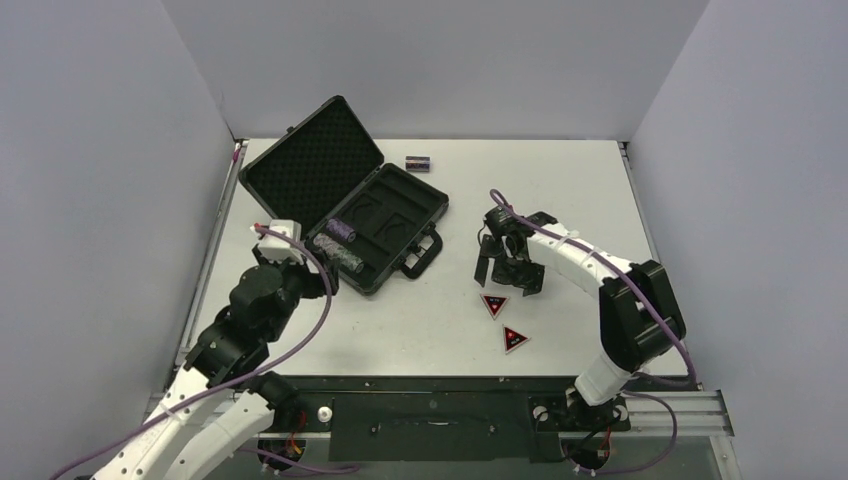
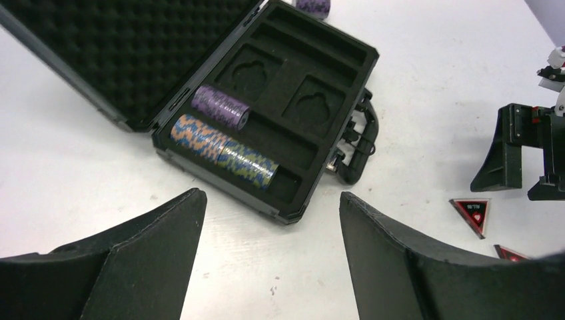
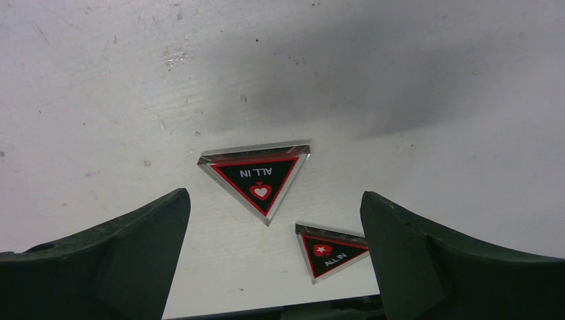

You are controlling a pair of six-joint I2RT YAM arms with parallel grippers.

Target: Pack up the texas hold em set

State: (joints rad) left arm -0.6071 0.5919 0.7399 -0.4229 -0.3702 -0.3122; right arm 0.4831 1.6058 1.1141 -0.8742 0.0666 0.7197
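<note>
Near right claw (image 3: 273, 195), triangular token (image 3: 257, 177), apex toward near table edge.

You have the case (image 1: 300, 165) open at the table's (image 1: 560, 190) left rear.
Chip stacks (image 1: 340, 245) sit in its tray's left side, a loose stack (image 1: 418, 162) lies behind it, and two tokens (image 1: 494, 304) (image 1: 515, 339) lie to its right, nearer you.

Black briefcase (image 2: 333, 57), purple, orange-blue and yellow-blue chip stacks (image 2: 223, 143), red-and-black triangular tokens (image 3: 256, 180), white table (image 1: 560, 190)
</note>
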